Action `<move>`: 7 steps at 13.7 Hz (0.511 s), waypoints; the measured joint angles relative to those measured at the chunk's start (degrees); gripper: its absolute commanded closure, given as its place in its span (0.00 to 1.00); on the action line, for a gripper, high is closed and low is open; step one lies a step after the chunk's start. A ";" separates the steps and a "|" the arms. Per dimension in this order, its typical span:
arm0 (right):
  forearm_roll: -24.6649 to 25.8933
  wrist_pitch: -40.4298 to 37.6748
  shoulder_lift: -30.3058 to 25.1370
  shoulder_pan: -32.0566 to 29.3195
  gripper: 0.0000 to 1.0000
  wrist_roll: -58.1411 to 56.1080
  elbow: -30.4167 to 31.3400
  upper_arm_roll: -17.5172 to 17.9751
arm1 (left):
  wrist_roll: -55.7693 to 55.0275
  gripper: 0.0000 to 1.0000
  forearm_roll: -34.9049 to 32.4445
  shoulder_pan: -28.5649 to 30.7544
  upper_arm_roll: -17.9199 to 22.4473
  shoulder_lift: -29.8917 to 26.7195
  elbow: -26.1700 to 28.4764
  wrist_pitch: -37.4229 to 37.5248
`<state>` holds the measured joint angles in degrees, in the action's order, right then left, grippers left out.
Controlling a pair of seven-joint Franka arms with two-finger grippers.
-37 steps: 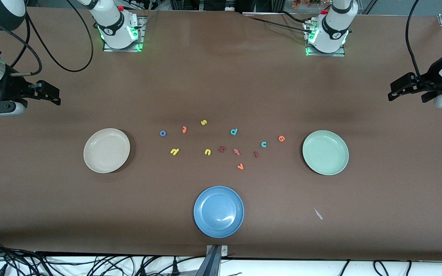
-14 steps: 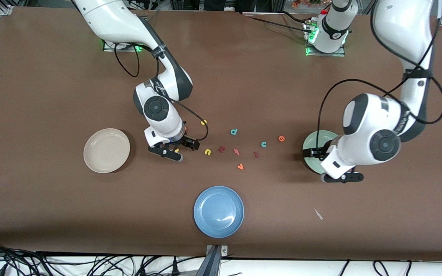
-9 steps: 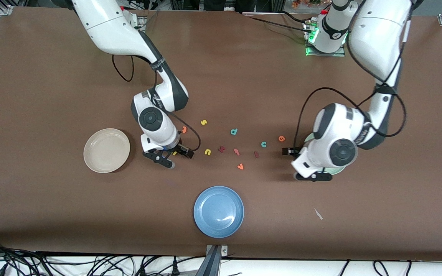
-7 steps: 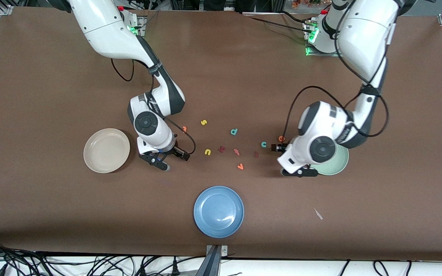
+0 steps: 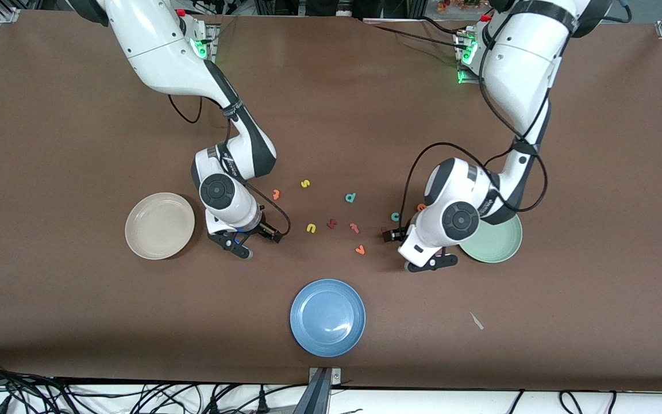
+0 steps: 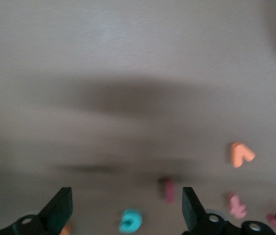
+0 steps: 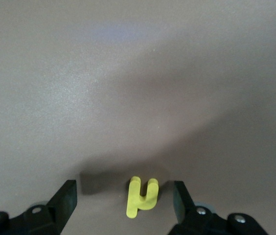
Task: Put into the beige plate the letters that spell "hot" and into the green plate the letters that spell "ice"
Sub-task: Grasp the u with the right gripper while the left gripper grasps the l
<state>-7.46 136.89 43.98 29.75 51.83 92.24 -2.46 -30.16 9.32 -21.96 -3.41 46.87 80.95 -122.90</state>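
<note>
— Where are your grippers?

— My right gripper (image 7: 123,205) is spread wide, empty, the yellow h (image 7: 141,197) between its fingers. My left gripper (image 6: 127,211) gapes empty too, the teal c (image 6: 130,220) and dark red i (image 6: 168,189) between its fingers.

— And the plates?

— Beige plate (image 5: 160,225) beside my right gripper, green plate (image 5: 495,241) beside my left.

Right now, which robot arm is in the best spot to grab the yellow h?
The right arm. Its open right gripper sits straddling the yellow h, close to the beige plate.
</note>
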 measured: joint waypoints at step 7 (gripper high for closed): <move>-0.05 -2.85 -0.05 -0.01 0.88 -0.18 -0.92 -0.02 | -0.36 0.62 -7.08 -4.69 0.15 4.32 -4.40 -1.14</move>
<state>-7.51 134.04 43.93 29.74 51.65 91.31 -2.48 -30.52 2.24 -26.65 -3.26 51.19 76.55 -124.04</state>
